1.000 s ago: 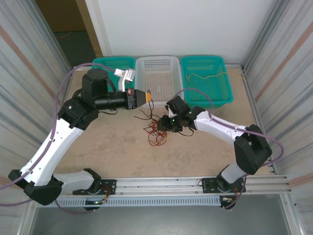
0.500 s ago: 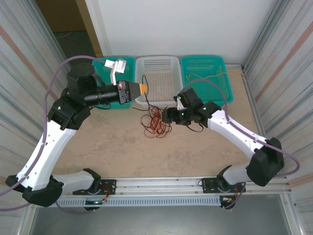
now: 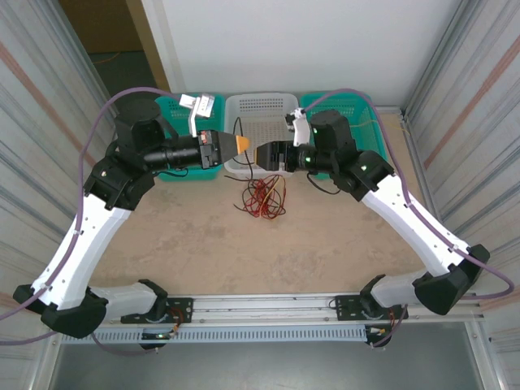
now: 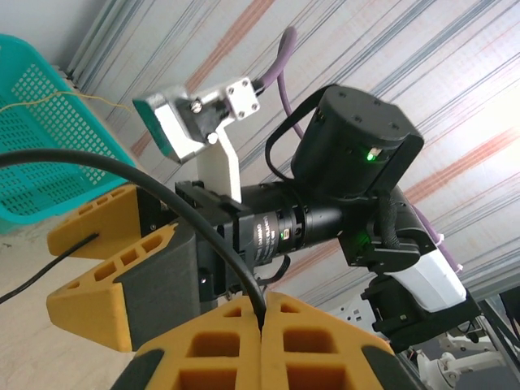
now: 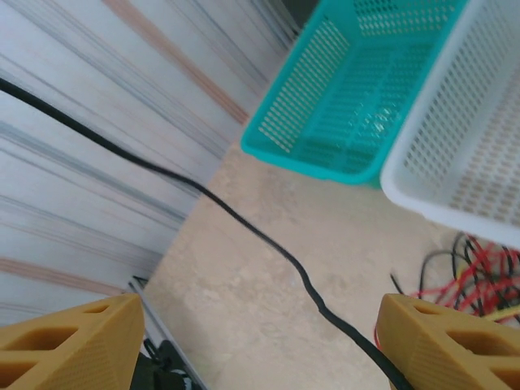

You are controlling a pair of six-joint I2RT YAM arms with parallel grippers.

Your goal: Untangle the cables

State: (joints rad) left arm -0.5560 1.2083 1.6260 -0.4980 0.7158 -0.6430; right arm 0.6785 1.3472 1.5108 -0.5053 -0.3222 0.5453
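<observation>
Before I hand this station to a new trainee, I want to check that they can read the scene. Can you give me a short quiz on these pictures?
1. True or false: the left pincer is shut on a black cable.
2. Fill in the gap: the jaws of the right pincer stand ___.
3. Choose one. The red and black tangle lies:
A. on the table, in front of the white basket
B. inside the white basket
C. in the grip of the right pincer

Key: 1 true; 2 open; 3 A.
</observation>
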